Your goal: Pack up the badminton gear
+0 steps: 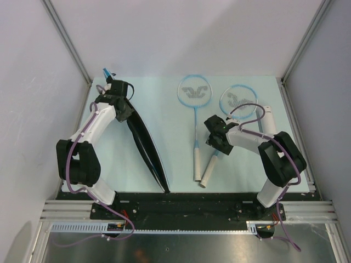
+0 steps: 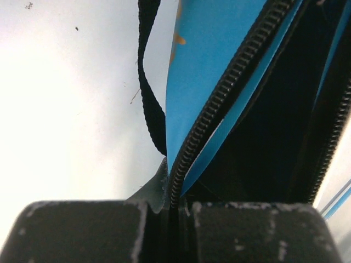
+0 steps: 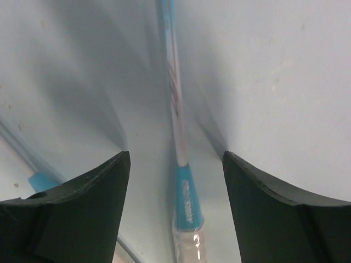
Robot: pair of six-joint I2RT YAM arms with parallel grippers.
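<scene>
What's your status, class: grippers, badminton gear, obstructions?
Left gripper shut on edge of blue zippered racket bag. Right gripper open above shaft of light-blue-framed racket. No obstruction seen.

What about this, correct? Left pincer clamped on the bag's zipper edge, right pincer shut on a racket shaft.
One error: the right pincer is open, jaws either side of the racket shaft, per the right wrist view. The left pincer is clamped on the bag's zipper edge.
</scene>
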